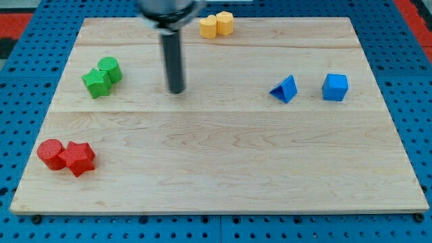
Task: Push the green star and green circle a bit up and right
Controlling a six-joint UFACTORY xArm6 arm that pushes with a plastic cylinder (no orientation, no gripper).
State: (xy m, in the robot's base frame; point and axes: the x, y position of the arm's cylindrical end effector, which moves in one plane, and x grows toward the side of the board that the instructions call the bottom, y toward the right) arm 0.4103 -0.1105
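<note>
Camera view, single frame. My tip [176, 90] was moving at or just above the bench [216, 169], in the upper-left quarter of the board. The rig carried no hand, only the straight rod, so nothing opened, closed or held anything.

Task blocks: the green star [96, 82] and the green circle [109, 69] sat touching each other, circle at about 1 o'clock from the star. Both lay at roughly 9 o'clock from my tip, clearly apart from it; no contact with either.

Others: the yellow pair [216, 25], shapes not clear, touching each other at 1 o'clock from my tip near the top edge. The blue triangle [285, 88] and the blue cube [335, 87] lay well off at 3 o'clock. The red circle [50, 153] and the red star [79, 158] sat touching at 8 o'clock, near the bottom-left corner.

Judgement: the push had not begun. The tip was on the wrong side of the pair. To do it well, the tip should circle round to about 7 o'clock of the star, keeping wide of both greens, then drive toward 1 o'clock through the star into the circle. That line matches the pair's own axis, so they should travel together. Keep the stroke short; off-centre contact could split them.
</note>
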